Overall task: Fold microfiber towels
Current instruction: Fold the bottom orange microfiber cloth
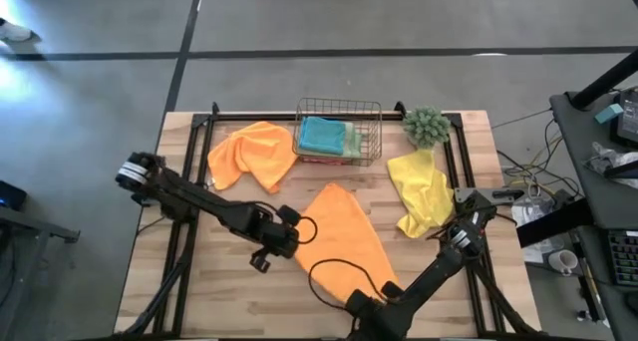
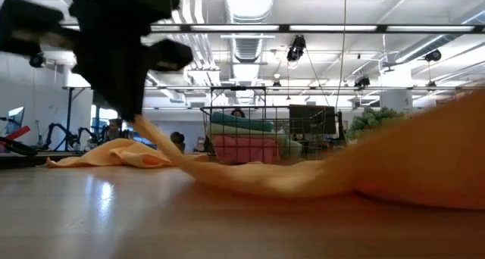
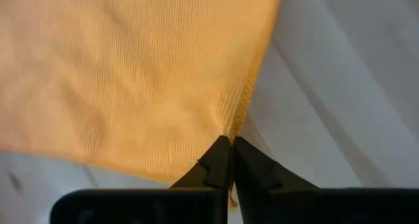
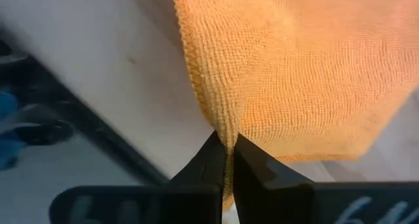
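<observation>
The orange towel (image 1: 344,243) lies mid-bench, its long axis running diagonally from the left gripper (image 1: 287,243) to the right gripper (image 1: 371,299) at the near edge. Both sets of jaws are clenched on it, 1 corner each, as both wrist views show. The free end points toward the basket (image 1: 339,132), so a fold probably goes that way.
</observation>
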